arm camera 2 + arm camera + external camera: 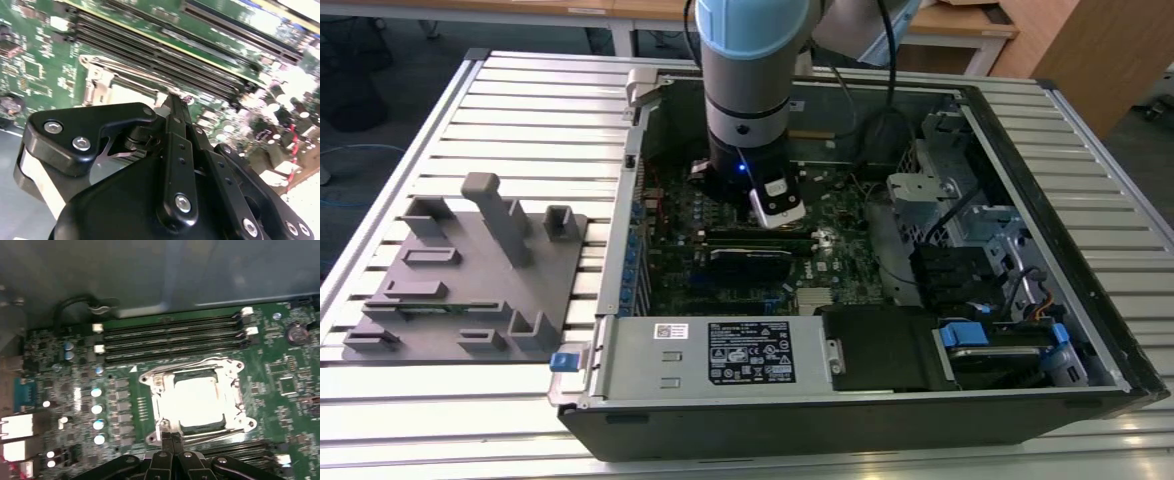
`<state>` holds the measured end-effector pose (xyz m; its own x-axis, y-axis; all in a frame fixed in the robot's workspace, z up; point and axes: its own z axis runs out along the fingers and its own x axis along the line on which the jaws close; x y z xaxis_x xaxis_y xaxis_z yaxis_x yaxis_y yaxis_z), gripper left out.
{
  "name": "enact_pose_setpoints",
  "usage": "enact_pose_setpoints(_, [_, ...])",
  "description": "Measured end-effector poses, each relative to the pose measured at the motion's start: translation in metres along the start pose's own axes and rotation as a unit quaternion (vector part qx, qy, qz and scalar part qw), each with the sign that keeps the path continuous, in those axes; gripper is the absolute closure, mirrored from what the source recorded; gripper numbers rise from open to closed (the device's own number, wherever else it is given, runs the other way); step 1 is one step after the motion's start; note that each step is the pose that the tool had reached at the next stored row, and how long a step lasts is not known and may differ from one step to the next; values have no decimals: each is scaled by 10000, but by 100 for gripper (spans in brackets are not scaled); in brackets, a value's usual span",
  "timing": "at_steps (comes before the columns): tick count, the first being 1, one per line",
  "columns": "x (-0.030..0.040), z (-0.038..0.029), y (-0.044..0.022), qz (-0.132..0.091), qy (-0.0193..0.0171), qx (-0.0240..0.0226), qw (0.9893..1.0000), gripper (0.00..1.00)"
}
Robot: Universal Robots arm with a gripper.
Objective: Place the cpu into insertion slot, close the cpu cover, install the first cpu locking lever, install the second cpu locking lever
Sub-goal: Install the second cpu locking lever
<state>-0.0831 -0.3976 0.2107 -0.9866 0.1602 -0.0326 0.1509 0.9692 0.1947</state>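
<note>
The cpu, a pale square chip, lies seated in the insertion slot on the green motherboard. The silvery cpu cover lies flat around it as a frame. A thin wire lever runs along one side of the socket and another along the opposite side. My gripper is shut, its black fingertips pressed together at the socket's corner, right beside a lever end. The second wrist view shows the gripper just over the socket's metal edge. In the exterior view the gripper reaches down into the open computer case.
Long black memory slots flank the socket on both sides. A row of capacitors stands near it. The grey power supply box and the case walls hem in the arm. A grey fixture sits on the exterior view's left.
</note>
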Motion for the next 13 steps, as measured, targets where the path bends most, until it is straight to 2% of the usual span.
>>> enact_pose_setpoints(3, [-36, 7, 26, 0, -3, 16, 10000, 90])
enact_pose_setpoints(13, [-40, 56, 249, -12, -30, 194, 9998, 90])
